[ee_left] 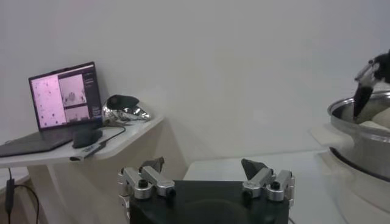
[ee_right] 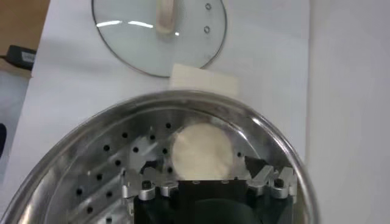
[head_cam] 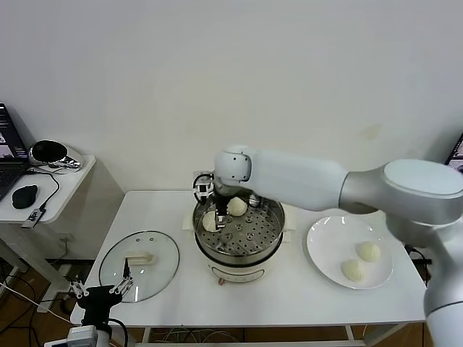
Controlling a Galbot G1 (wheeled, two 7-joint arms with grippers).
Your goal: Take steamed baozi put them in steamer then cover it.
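The right arm reaches far across, its right gripper (head_cam: 221,208) pointing down, fingers wide apart. The left gripper (head_cam: 101,290) waits, fingers apart.

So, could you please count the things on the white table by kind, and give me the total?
Baozi: 4, with 2 in the steamer and 2 on the plate
Steamer: 1
Glass cover: 1
White plate: 1
Total: 7

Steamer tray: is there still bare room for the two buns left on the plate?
Yes. The steamer tray's front and right are bare. The back left is crowded: two baozi under the open right gripper. The steamer lies between lid and plate.
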